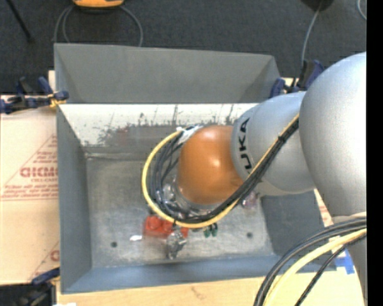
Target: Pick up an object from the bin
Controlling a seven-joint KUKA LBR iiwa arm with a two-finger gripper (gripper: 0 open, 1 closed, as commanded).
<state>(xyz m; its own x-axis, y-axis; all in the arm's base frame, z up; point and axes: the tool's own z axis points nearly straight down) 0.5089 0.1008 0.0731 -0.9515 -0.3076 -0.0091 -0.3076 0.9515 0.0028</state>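
Note:
My gripper (174, 245) is low over the bin floor near the front wall, its grey metal tip showing just below the arm's wrist. A small red object (154, 226) lies on the floor right beside it, to its upper left, touching or nearly touching it; part of the object is hidden under the wrist. A small dark green piece (209, 233) lies a little to the gripper's right. I cannot tell whether anything is between the gripper's tips.
A tiny white scrap (135, 238) lies left of the red object. A small pale purple thing (247, 203) peeks out under the arm at the right. The arm, its orange cover and its cables hide the bin's middle. The front wall is close below the gripper.

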